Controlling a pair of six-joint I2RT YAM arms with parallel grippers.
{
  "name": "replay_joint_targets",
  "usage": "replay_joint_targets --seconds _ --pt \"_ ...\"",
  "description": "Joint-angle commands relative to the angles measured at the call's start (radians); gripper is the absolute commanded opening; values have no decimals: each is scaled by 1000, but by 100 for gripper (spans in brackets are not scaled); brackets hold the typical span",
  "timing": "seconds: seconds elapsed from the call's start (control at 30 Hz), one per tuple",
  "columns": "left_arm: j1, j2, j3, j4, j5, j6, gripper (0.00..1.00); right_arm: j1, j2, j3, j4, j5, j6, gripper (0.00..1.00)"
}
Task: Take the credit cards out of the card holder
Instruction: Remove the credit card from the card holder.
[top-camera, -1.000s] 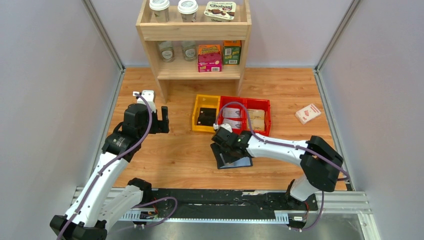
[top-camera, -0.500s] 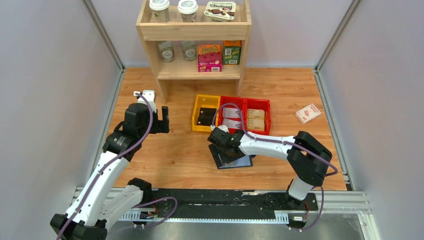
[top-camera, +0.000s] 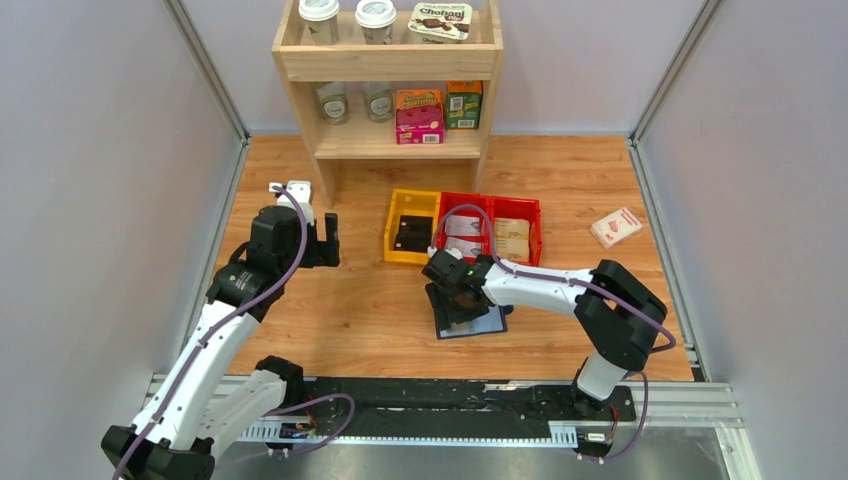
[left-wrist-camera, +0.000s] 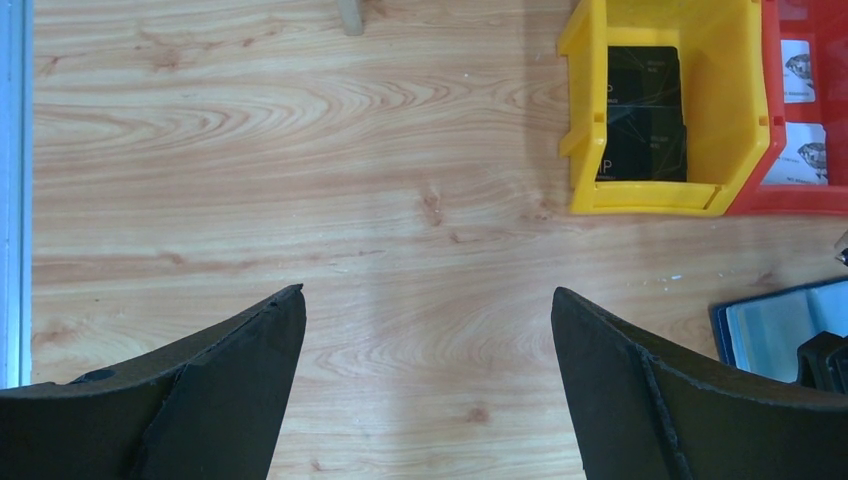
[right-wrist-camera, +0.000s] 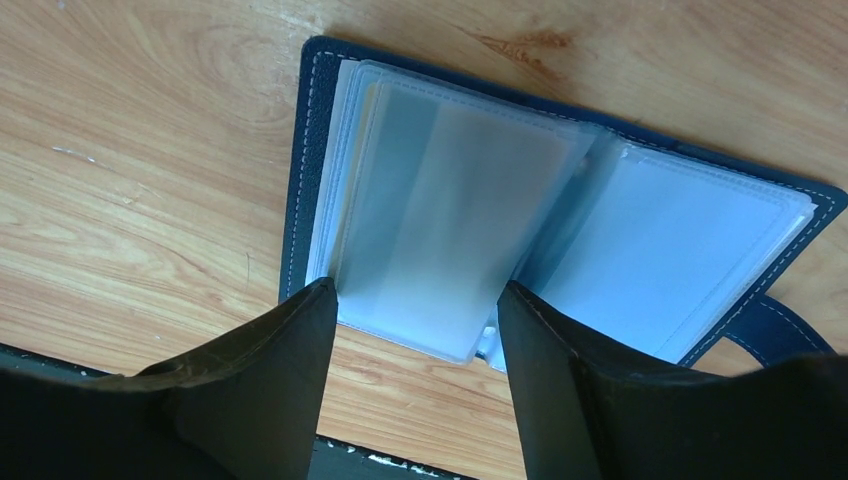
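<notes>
While my right pincer (right-wrist-camera: 415, 300) hangs low over the holder (right-wrist-camera: 300, 150), its two fingers stand apart and clamp nothing. They sit one to each side of the near edge of a pale sleeve (right-wrist-camera: 450, 220). Whether either finger touches the plastic I cannot tell.

The holder lies open and flat on the table (top-camera: 350, 310), navy cover down, with its sleeves fanned to both sides of the spine. Its tab (right-wrist-camera: 775, 325) sticks out past one corner. From above, the holder (top-camera: 472, 320) is just in front of the bins, with my right pincer (top-camera: 455, 292) on top of it.

My left pincer (left-wrist-camera: 428, 300) is raised at the left, well apart from the holder, fingers spread wide with nothing between them. The table's wood shows through the gap, and one corner of the holder (left-wrist-camera: 770, 325) shows at the right edge of that view.

Black cards (left-wrist-camera: 645, 115) lie flat in the yellow bin (left-wrist-camera: 650, 197), which stands against the red bin (top-camera: 530, 235) on its right.
</notes>
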Motion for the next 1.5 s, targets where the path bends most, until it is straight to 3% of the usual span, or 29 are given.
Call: replay_joint_targets --seconds 0.0,0.13,0.27,0.37,0.47,0.6,0.77,0.93,1.0,1.47 --pt "4 -5 -2 20 40 17 100 -2 -22 -6 10 -7 0 63" --pt "4 -11 -2 37 152 -25 99 -3 -34 -12 19 -12 -8 57" --pt "-2 -11 -24 83 332 -130 99 -5 -47 -27 56 -67 -35 43" --pt "-83 -17 -77 164 384 -213 98 -5 -57 -37 76 -82 -51 34" --pt "-209 -2 -134 273 349 -311 97 -5 -60 -40 89 -131 -60 30" --pt "-368 95 -189 425 323 -413 79 -8 -80 -55 111 -148 -69 27" --pt "-438 296 -206 558 363 -491 55 -44 -134 -106 161 -205 -72 27" --pt "-473 464 -189 629 403 -514 15 -95 -165 -158 208 -271 -66 27" --pt "-481 509 -179 629 404 -516 8 -116 -174 -176 229 -295 -63 27" --pt "-493 821 -21 523 487 -457 5 -169 -191 -216 283 -355 -43 27"
